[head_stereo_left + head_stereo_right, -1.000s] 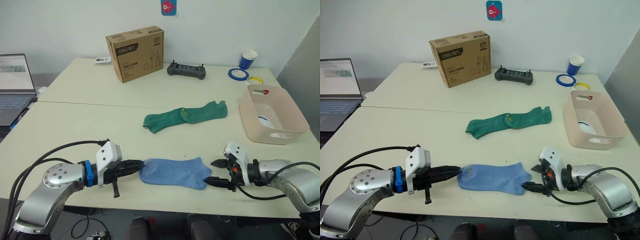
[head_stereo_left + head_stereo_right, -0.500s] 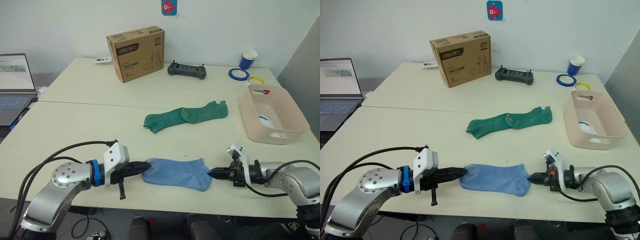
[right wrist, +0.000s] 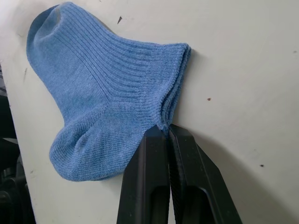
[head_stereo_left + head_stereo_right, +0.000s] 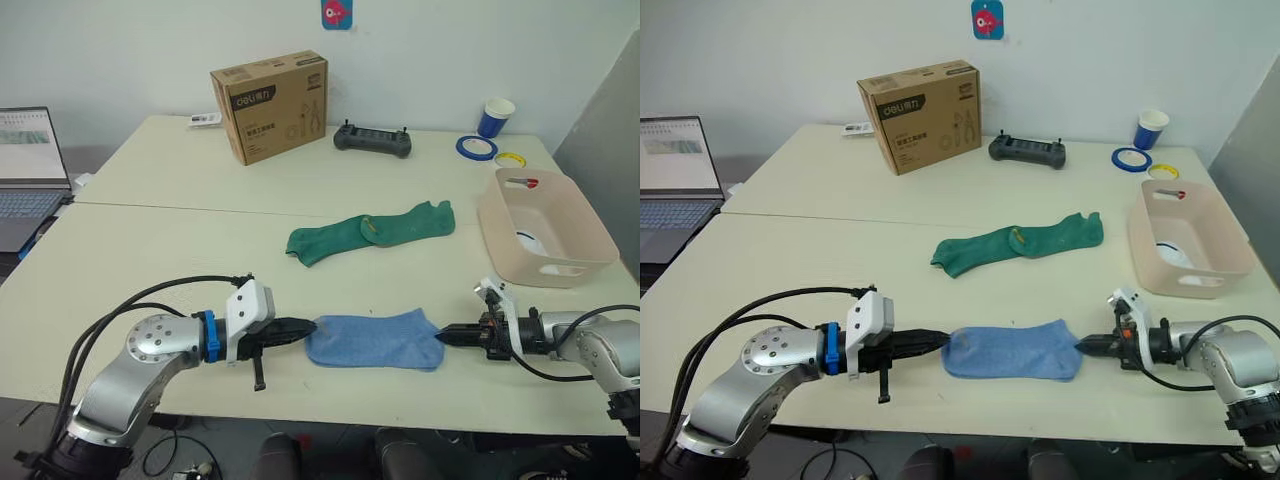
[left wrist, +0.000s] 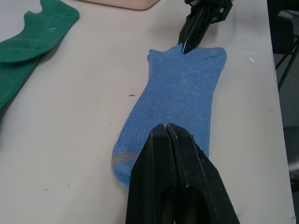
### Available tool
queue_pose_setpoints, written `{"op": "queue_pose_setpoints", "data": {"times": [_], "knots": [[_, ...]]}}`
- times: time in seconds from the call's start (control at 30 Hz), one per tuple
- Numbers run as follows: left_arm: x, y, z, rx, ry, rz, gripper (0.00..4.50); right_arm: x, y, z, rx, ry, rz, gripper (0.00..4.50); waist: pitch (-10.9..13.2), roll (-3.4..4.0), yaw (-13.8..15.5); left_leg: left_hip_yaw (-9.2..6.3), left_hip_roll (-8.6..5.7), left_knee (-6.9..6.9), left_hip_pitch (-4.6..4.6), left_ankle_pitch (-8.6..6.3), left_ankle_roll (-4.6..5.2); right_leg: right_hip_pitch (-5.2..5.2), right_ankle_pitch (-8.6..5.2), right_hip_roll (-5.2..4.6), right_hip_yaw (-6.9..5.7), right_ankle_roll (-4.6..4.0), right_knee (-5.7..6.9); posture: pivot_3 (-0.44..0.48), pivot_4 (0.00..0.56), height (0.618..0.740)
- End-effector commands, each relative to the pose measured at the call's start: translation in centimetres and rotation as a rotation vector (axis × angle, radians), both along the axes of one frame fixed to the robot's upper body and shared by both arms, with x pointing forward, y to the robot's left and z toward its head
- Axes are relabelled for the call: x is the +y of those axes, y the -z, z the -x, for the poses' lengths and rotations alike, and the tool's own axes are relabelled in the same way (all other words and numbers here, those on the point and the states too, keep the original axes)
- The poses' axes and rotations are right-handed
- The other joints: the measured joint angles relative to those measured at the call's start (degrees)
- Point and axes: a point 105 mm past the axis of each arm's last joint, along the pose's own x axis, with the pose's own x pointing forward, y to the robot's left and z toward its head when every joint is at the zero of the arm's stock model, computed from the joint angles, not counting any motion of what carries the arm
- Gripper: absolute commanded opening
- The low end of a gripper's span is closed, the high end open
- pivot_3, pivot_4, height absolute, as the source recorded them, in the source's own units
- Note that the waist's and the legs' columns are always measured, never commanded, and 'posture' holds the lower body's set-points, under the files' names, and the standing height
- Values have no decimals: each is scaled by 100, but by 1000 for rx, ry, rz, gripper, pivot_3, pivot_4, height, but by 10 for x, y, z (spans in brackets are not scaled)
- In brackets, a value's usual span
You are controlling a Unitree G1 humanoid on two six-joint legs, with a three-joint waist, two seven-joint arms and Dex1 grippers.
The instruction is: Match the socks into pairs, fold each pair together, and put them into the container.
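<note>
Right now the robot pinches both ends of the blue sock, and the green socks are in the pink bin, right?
Not quite. The green socks lie on the table, outside the pink bin, as the left eye view shows. Only the right gripper pinches the blue sock.

laptop (image 4: 30, 170): cut off at frame edge | container (image 4: 545, 225) contents: partly hidden, unidentifiable
</note>
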Motion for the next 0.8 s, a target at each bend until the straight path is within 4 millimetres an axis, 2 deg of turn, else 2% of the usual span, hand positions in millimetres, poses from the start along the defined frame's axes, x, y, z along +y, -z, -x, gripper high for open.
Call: {"op": "queue_pose_setpoints", "data": {"times": [0.03, 0.1, 0.23, 0.37, 0.53, 0.63, 0.8], "knots": [[-4, -3, -3, -35, 19, 5, 0, 0, -5, 1, -16, -29, 9, 534, 0, 0, -2, -1, 0, 0, 0, 0, 0, 0, 1, 0, -1, 1, 0, 0, 150, 740], [-5, -2, -2, -34, 35, 2, 0, 0, -5, 2, -13, -32, 7, 1034, 0, 0, -1, -2, 0, 0, 0, 0, 0, 1, 2, 1, -2, 4, 0, 0, 150, 740], [-9, 2, -4, -35, 60, -6, 0, 0, -7, 4, -8, -36, 15, 2397, 0, 0, -1, -2, 1, 0, 0, 0, 0, 1, 4, 2, -1, 6, -1, 0, 150, 740], [-16, 11, -7, -40, 94, -30, 0, 8, -4, 10, 22, -57, 27, 2397, 0, 0, -1, -1, -1, 5, 0, 0, 0, 4, 0, 0, 1, 0, -1, 0, 150, 740], [-22, 13, -12, -46, 100, -26, 0, 14, 2, 14, 34, -60, 45, 2397, -1, -1, 3, -4, 1, 1, -1, 0, 0, 2, 4, 4, -2, 7, -3, 0, 150, 740], [-23, 17, -15, -48, 105, -48, 0, 24, 3, 18, 47, -80, 10, 1768, -1, -1, 0, -10, 7, -1, 0, 0, 0, 2, 4, 13, -5, 6, -2, 0, 150, 740], [-27, 19, -14, -26, 149, -67, 0, 27, 2, 15, 39, -63, -3, 21, -1, -1, -8, -10, 7, -6, 0, 0, 0, 0, 3, 14, -4, 5, -1, 0, 150, 740]]}}
